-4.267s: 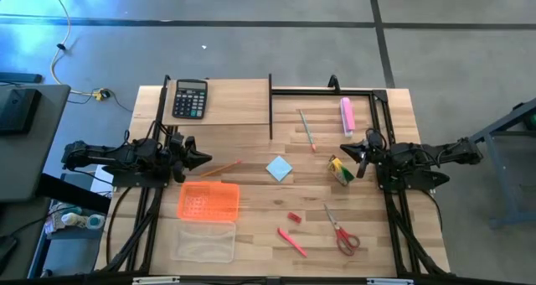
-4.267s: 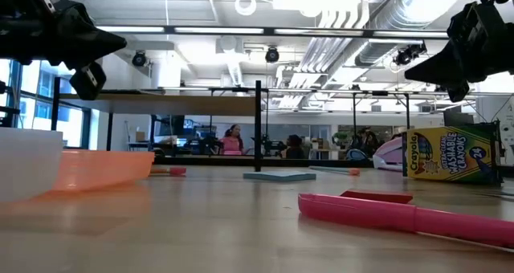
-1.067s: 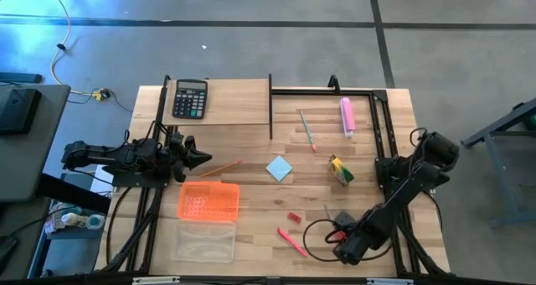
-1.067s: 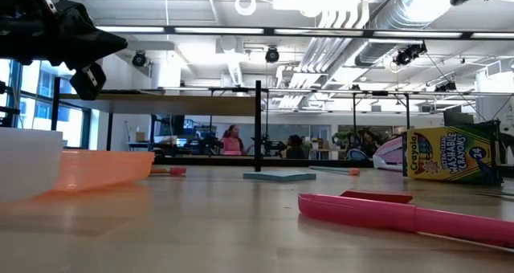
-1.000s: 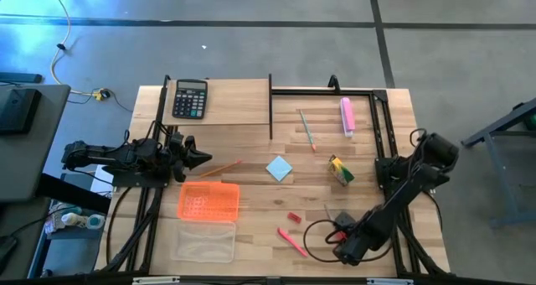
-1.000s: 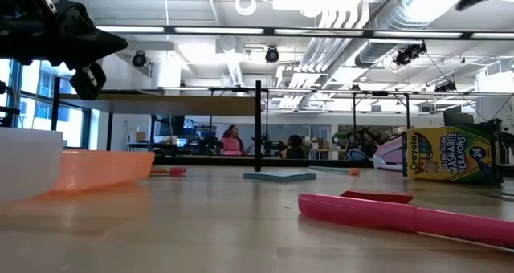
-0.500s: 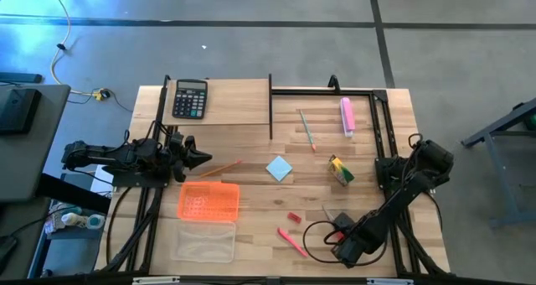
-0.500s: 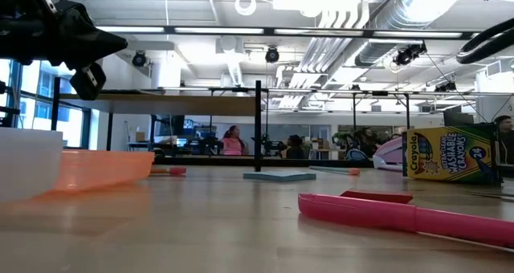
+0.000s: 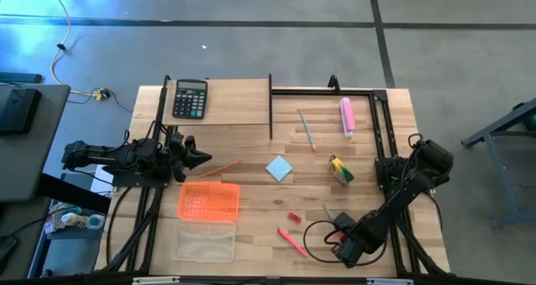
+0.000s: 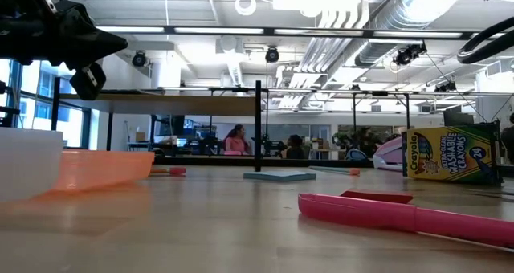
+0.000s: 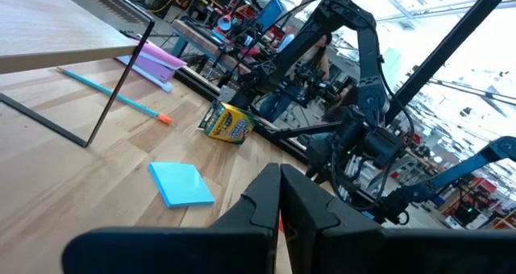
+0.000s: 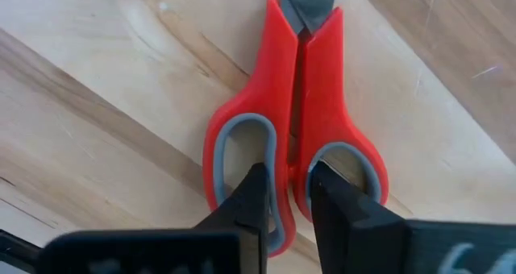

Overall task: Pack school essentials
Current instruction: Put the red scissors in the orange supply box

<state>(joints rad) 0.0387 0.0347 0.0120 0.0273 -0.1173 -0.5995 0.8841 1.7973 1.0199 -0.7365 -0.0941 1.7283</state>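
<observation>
The red-handled scissors [image 12: 294,105] lie flat near the table's near right corner; in the high view only their blade [image 9: 327,211] shows past my right gripper [image 9: 343,233], which points down on their handles, a little open. The red pen [image 9: 291,241], tiny red eraser [image 9: 294,217], light-blue notepad [image 9: 279,168], yellow-green crayon box [image 9: 340,171] and two pencils [image 9: 222,168] [image 9: 307,130] lie flat on the wood. My left gripper [image 9: 197,157] waits at the left edge, shut [image 11: 280,195], above the table. My right gripper [image 12: 289,195] comes at the scissors from above, pointing down. One fingertip [image 12: 254,189] stands inside one finger loop and the other [image 12: 324,189] inside the other loop. Between them are the two inner bars of the handles [image 12: 290,157]. The scissors lie flat on the table.
An orange basket [image 9: 208,200] and a clear tray [image 9: 204,241] sit near the left arm. A black calculator [image 9: 190,98] and a pink oblong bar [image 9: 347,116] lie at the far side. A thin black frame [image 9: 270,109] stands on the far half. Bare wood lies around the notepad.
My right arm has swung across and down to the scissors, its gripper now at the handles. The scissors and the other things lie where they were.
</observation>
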